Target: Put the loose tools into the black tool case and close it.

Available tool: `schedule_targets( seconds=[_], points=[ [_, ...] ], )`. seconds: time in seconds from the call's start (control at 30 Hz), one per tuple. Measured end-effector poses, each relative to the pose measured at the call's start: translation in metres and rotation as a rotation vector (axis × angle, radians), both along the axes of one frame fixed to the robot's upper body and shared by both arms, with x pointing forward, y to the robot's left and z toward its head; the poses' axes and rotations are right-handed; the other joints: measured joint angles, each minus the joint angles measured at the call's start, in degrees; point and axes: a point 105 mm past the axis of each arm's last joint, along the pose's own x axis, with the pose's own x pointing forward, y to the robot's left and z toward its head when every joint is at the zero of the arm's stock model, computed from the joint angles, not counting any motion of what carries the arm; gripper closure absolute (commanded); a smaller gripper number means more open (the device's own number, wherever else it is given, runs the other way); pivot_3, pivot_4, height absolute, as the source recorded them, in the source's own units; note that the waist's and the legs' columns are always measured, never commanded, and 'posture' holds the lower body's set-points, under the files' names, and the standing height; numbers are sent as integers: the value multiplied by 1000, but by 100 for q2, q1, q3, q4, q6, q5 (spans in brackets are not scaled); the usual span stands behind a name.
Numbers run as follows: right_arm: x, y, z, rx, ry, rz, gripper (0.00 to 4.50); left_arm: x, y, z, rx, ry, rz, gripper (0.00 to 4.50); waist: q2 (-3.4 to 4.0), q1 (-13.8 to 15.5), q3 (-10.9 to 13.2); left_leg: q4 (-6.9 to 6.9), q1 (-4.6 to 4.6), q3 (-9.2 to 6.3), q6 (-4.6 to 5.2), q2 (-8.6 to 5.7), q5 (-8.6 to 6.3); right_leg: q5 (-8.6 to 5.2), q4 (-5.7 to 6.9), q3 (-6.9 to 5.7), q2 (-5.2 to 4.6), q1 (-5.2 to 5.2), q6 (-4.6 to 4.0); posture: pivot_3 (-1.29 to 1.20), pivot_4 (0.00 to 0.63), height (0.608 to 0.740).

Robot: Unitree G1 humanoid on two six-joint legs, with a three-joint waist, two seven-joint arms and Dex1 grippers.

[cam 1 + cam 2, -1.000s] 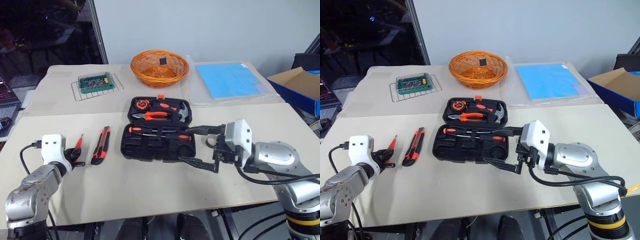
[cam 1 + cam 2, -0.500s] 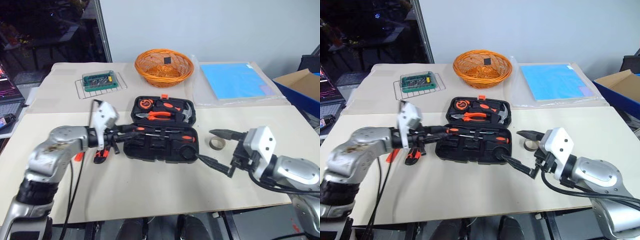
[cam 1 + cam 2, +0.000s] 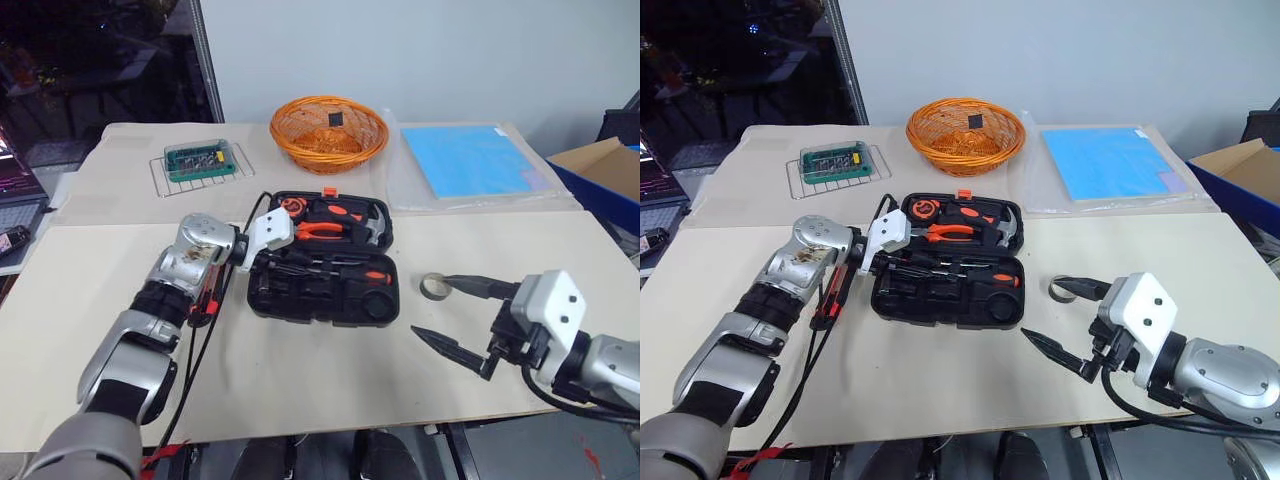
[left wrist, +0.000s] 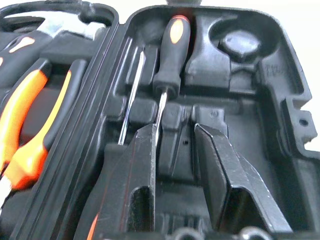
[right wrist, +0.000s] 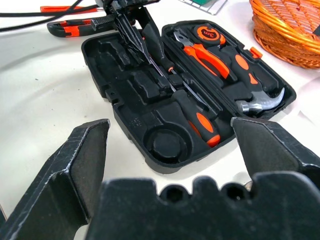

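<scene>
The black tool case (image 3: pixel 310 300) lies open at mid table. Two long screwdrivers (image 4: pixel 170 50) rest in its near half. Pliers, hammer and tape measure fill the lid (image 3: pixel 325 222). My left gripper (image 4: pixel 172 131) hovers over the case's left end, its jaws a little apart with nothing between them. Left of the case, partly under my left arm, lie the utility knife (image 5: pixel 75 27) and the small orange screwdriver (image 5: pixel 60 8). The greyish tape ring (image 3: pixel 433 286) sits on the table right of the case. My right gripper (image 3: pixel 429 305) stands wide open beside the ring, clear of it.
An orange wicker basket (image 3: pixel 328 127) stands behind the case. A green box of bits (image 3: pixel 202 160) sits on a wire rack at the back left. A blue sheet (image 3: pixel 475 160) lies at the back right, and a blue-edged cardboard box (image 3: pixel 600 165) sits beyond the table's right end.
My left arm swung from the table's left side across to the case's left end. My right gripper drew back from the case towards the right, uncovering the tape ring.
</scene>
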Motion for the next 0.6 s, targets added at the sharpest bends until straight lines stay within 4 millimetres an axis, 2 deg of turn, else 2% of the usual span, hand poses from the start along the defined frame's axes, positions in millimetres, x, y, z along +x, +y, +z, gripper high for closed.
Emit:
schedule_targets(
  seconds=[0.07,0.13,0.17,0.2,0.23,0.3,0.37,0.47,0.6],
  points=[
    [-1,1,1,1,-8,-7,0,8,11,11,-88,31,105,2490,-1,-3,1,11,-1,-4,1,0,0,-3,10,-1,0,0,5,0,150,740],
    [-1,3,1,11,-16,-11,0,12,31,26,-184,61,251,1751,-4,-51,2,16,-1,-8,1,3,0,-19,16,0,0,2,32,0,150,740],
    [-1,7,2,18,-20,1,0,9,51,31,-228,59,369,1332,-3,-125,2,19,2,-12,0,5,-1,-22,19,4,0,5,38,0,150,740],
    [-1,7,2,24,-20,-1,0,7,64,31,-253,67,441,1109,-2,-162,2,19,11,-11,0,6,-2,-23,24,13,-2,10,40,0,150,740],
    [2,10,2,34,-19,14,0,3,86,24,-269,67,570,728,-2,-204,2,19,25,-14,0,6,-2,-25,24,13,-2,20,44,0,150,740],
    [6,13,4,48,-30,43,0,-5,114,10,-291,39,778,23,-5,-226,3,19,35,-18,-6,6,2,-23,30,14,-5,29,46,0,150,740],
    [8,16,5,56,-36,71,0,-8,131,3,-299,1,928,23,-26,-158,16,19,37,-27,-16,7,13,-18,31,0,-4,32,39,0,150,740],
    [15,24,10,74,-52,144,0,-19,157,9,-208,-132,1118,23,-38,-102,22,19,39,-38,-69,4,-4,-22,18,-5,-7,21,4,0,150,740],
    [26,24,6,86,-30,186,0,-41,176,8,-232,-72,1239,23,-37,-89,22,19,37,-34,-69,-6,-6,-20,22,-4,-23,19,3,0,150,740]
  ],
)
